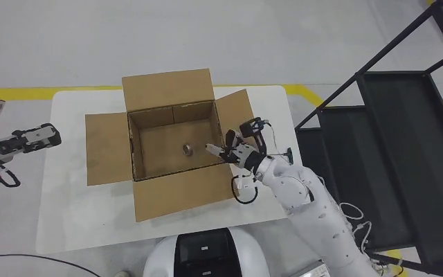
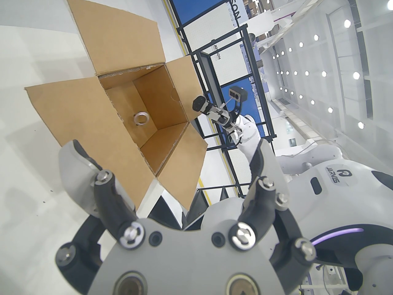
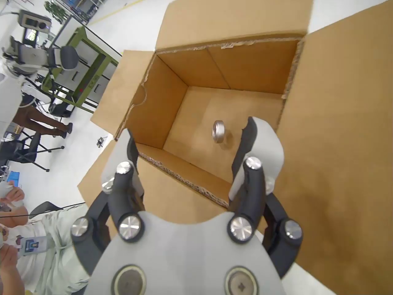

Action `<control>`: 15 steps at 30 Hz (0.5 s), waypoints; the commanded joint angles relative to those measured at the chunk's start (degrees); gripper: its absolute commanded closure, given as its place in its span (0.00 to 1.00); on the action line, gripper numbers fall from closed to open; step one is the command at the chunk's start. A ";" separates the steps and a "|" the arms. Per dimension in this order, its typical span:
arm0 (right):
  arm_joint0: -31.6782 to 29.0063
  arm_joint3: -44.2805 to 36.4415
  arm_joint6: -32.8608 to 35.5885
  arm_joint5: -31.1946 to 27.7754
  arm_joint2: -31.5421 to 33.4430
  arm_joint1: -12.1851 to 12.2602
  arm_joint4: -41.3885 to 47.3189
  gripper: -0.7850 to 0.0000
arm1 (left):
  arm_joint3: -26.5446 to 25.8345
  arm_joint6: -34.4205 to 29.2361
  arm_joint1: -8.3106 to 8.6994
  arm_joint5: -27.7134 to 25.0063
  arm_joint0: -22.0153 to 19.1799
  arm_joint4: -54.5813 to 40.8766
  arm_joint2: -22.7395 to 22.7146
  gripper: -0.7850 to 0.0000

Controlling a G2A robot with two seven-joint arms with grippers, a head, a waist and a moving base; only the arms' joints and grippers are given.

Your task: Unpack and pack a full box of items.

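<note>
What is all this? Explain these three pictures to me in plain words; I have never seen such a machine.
It is a robot with two arms, each ending in two fingers. The top view looks down from above its arms; the other two come from cameras on its wrists. On the white table stands an open cardboard box, flaps spread. Inside is one small metal ring. The right fingers hang open over the box's rim, holding nothing. The left fingers, open and empty too, are off at the table's side.

White right arm [image 1: 304, 194], grey screw-studded claw [image 3: 192, 130]
</note>
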 commanded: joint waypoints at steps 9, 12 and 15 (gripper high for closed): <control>-15.83 -5.85 -2.97 -4.18 22.85 2.12 2.12 0.00 | 0.00 0.00 0.00 0.00 0.00 0.00 0.00 0.00; -16.74 -2.07 -3.40 -2.81 24.60 2.31 -1.05 0.00 | 0.00 0.00 0.00 0.00 0.00 0.00 0.00 0.00; -16.03 2.90 -3.32 -1.17 23.23 2.36 -5.54 0.00 | 0.00 0.00 0.00 0.00 0.00 0.00 0.00 0.00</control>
